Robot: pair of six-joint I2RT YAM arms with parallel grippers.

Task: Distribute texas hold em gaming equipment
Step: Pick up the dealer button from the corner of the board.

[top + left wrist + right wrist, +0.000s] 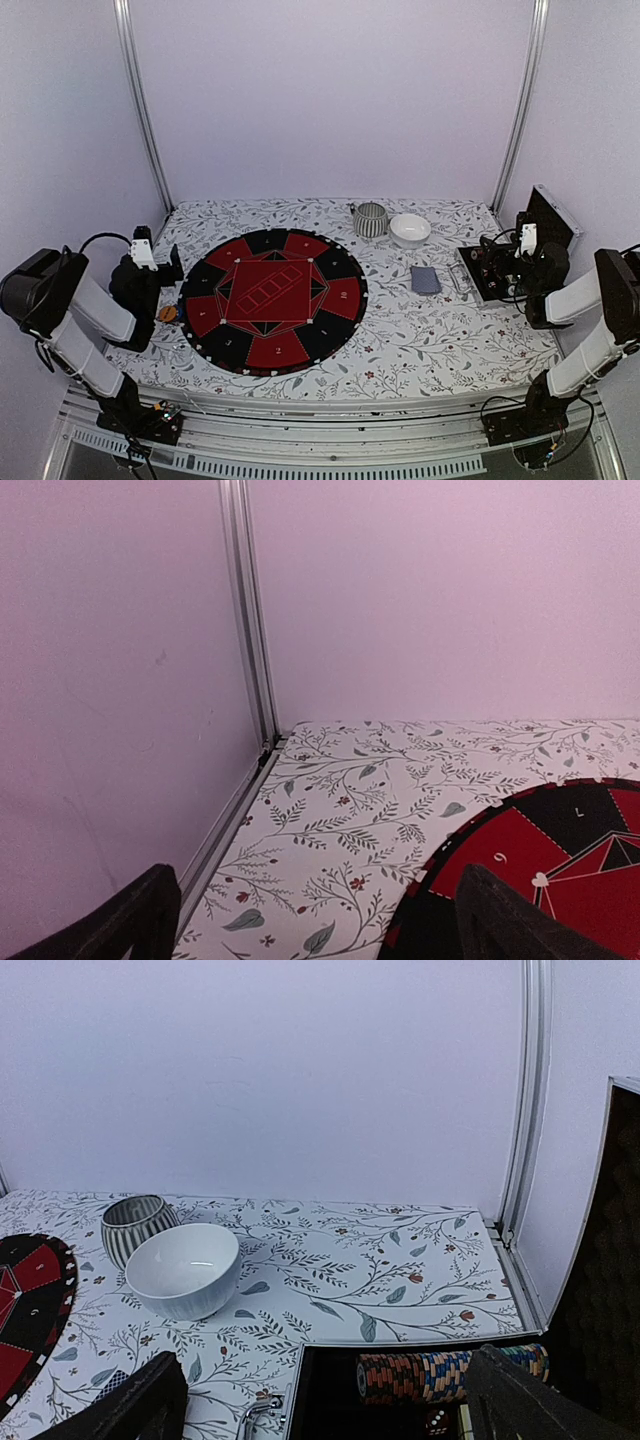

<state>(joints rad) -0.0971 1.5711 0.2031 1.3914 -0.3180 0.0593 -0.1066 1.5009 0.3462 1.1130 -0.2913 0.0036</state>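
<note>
A stack of playing cards [425,279] with grey-blue backs lies face down on the cloth, right of the mat. A row of orange, black and blue poker chips [440,1375] lies on its side in an open black case [480,272] at the right edge. One orange chip [167,313] lies on the cloth beside the left arm. My left gripper [172,262] [315,910] is open and empty at the mat's left rim. My right gripper [495,262] [325,1395] is open and empty over the case.
The big round red-and-black mat [272,297] fills the table's middle. A ribbed grey cup [369,219] and a white bowl [409,230] stand at the back, right of centre. The case lid [552,222] stands up at the far right. Walls close in the sides and back.
</note>
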